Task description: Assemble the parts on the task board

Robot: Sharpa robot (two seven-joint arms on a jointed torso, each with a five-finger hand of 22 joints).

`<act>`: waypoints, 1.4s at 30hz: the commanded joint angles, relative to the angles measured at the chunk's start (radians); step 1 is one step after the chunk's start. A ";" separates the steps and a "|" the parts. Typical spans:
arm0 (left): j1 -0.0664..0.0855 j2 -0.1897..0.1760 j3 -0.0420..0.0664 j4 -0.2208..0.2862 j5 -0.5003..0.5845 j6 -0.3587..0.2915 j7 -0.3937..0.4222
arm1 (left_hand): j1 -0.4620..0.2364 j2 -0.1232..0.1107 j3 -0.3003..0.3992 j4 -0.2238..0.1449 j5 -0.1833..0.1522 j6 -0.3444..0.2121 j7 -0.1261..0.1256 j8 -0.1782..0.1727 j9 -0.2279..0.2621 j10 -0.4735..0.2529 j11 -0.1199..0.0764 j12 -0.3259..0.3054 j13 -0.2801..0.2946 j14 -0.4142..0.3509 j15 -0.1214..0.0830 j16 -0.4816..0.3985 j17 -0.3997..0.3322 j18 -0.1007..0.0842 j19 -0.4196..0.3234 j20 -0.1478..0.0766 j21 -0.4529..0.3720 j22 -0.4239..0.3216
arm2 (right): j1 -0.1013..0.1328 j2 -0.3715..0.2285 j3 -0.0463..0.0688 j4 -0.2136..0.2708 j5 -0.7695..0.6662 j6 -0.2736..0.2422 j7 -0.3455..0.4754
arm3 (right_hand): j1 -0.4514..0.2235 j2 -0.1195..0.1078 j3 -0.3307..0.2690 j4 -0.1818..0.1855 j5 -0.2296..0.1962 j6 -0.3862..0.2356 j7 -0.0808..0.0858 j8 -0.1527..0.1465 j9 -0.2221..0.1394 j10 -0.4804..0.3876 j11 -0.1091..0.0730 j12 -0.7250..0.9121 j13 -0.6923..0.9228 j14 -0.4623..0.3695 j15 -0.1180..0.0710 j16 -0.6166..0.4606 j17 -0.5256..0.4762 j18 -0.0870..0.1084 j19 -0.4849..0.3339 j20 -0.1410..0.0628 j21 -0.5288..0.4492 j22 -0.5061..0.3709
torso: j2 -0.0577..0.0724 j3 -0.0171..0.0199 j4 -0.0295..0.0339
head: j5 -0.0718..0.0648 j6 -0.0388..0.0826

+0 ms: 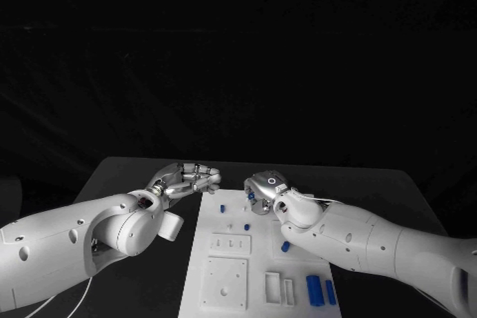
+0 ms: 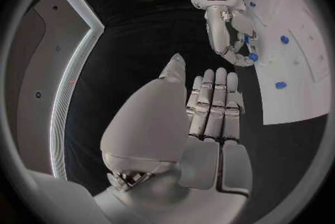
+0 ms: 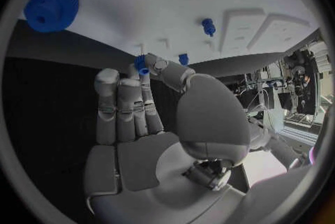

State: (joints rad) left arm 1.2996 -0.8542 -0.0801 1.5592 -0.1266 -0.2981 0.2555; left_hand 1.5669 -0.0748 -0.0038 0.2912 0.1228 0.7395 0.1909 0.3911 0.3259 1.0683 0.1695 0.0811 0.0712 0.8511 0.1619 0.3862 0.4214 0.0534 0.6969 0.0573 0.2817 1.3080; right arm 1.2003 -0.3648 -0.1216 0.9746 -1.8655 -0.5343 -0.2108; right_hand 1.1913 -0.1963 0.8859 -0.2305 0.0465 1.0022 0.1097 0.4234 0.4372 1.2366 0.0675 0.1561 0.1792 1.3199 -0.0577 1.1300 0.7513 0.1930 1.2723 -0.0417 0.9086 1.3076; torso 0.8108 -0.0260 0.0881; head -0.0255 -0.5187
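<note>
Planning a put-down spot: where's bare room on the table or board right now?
Free: black table left of the task board, beyond the left hand; also the table's far right corner. Crowded: the board's far end, where the right hand pinches a small blue part, and the near right with blue cylinders.

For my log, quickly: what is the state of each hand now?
Left hand: part open, fingers partly curled, holding nothing.
Right hand: holding a small blue part in its fingers.
</note>
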 commanded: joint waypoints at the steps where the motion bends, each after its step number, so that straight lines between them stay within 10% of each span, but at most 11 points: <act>1: 0.004 0.001 0.001 0.003 0.004 0.013 0.007 | 0.001 0.001 -0.007 -0.002 0.001 -0.002 0.008 -0.006 -0.001 -0.005 0.002 -0.006 -0.001 -0.001 -0.001 -0.006 0.001 0.012 -0.005 0.002 -0.004 0.019 | 0.000 0.005 0.000 -0.011 -0.020 -0.006 -0.013 | 0.001 -0.007 0.008 0.001 0.002 0.006 0.002 0.001 0.001 0.060 -0.022 0.005 0.056 -0.006 -0.009 0.005 -0.002 0.069 -0.005 -0.003 0.004 0.023 | 0.003 -0.0015 0.0005 | 0.002 0.002; 42: 0.018 0.005 0.001 0.002 0.001 0.011 0.006 | 0.002 0.000 -0.007 -0.001 0.000 -0.001 0.008 -0.007 -0.001 -0.005 0.002 -0.008 -0.001 0.000 -0.001 -0.008 0.002 0.013 -0.005 0.002 -0.004 0.019 | 0.000 0.048 0.000 -0.062 -0.010 0.036 -0.006 | 0.000 -0.010 0.010 0.002 0.002 0.001 0.004 -0.006 0.005 0.048 -0.019 -0.002 0.074 -0.009 -0.006 0.005 -0.007 0.069 -0.011 -0.003 0.009 0.021 | 0.010 -0.0082 0.0026 | 0.007 -0.008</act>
State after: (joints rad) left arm 1.3148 -0.8516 -0.0800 1.5597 -0.1268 -0.2981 0.2548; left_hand 1.5669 -0.0748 -0.0038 0.2912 0.1229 0.7395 0.1909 0.3869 0.3260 1.0683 0.1695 0.0769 0.0713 0.8511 0.1619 0.3825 0.4223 0.0459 0.6970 0.0573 0.2817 1.3073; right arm 1.2006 -0.3187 -0.1217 0.9123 -1.8676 -0.5223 -0.2175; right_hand 1.1796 -0.2081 0.8887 -0.2276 0.0463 1.0006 0.1111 0.4201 0.4405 1.2366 0.0675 0.1567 0.2502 1.3169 -0.0613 1.1299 0.7448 0.1926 1.2678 -0.0407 0.9127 1.3074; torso 0.8208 -0.0342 0.0913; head -0.0199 -0.5261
